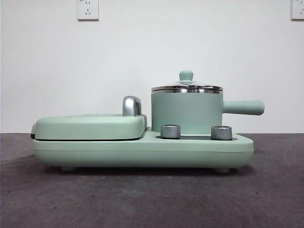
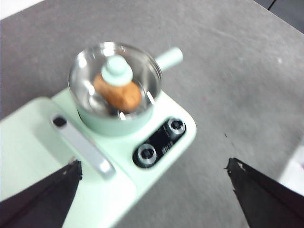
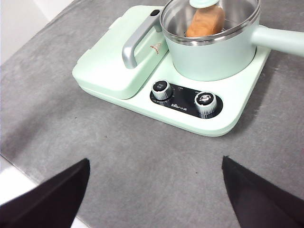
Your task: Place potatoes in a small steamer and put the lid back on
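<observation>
The small steamer sits on the mint-green cooker base, beside the flat griddle cover with its chrome handle. The lid rests closed on the steamer rim. 1 potato lies inside, visible through the glass. 2 control knobs face the front table edge. The left gripper and right gripper hover above the tabletop, jaws spread wide, holding nothing.

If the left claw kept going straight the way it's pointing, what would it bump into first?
Probably the pale green cooker base near its two dials, though depth is hard to judge. The left gripper is open, holding nothing.
</observation>
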You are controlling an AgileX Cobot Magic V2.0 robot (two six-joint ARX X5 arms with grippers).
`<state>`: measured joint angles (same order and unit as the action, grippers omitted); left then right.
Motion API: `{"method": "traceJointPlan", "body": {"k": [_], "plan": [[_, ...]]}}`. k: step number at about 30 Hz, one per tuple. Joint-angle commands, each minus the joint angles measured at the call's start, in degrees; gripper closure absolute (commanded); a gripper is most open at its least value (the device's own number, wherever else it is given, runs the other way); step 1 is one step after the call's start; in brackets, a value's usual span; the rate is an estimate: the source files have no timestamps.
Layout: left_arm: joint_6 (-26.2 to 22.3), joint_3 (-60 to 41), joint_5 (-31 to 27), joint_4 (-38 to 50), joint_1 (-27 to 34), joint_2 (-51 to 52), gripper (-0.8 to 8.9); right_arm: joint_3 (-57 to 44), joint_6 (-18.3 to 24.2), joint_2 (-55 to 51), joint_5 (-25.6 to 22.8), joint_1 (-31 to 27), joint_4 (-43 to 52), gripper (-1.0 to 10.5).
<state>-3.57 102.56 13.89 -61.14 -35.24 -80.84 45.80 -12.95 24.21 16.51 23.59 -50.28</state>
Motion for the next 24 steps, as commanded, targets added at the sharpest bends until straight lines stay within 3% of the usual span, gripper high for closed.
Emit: {"method": "traceJointPlan", "body": {"k": [1,7,13,17,24], "plan": [[0.22,-6.19,0.31,1.22,-0.46,5.46,3.18,0.46,-0.55,0.20,0.17,0.33,0.63,5.1],[3.58,-20.50,0.28,3.48,-0.39,19.69,3.19,0.46,-0.55,0.20,0.26,0.33,0.66,5.1],[11.56,-37.16,0.15,12.26,-0.39,35.12,3.20,0.46,-0.55,0.20,1.01,0.33,0.98,5.1],[16.24,-47.21,-3.08,17.49,-0.39,45.48,3.23,0.46,-0.55,0.20,2.86,0.31,0.96,5.1],[16.37,-51.82,-5.35,16.55,-0.39,54.27,3.22,0.46,-0.55,0.20,3.08,0.31,0.94,5.1]]}}
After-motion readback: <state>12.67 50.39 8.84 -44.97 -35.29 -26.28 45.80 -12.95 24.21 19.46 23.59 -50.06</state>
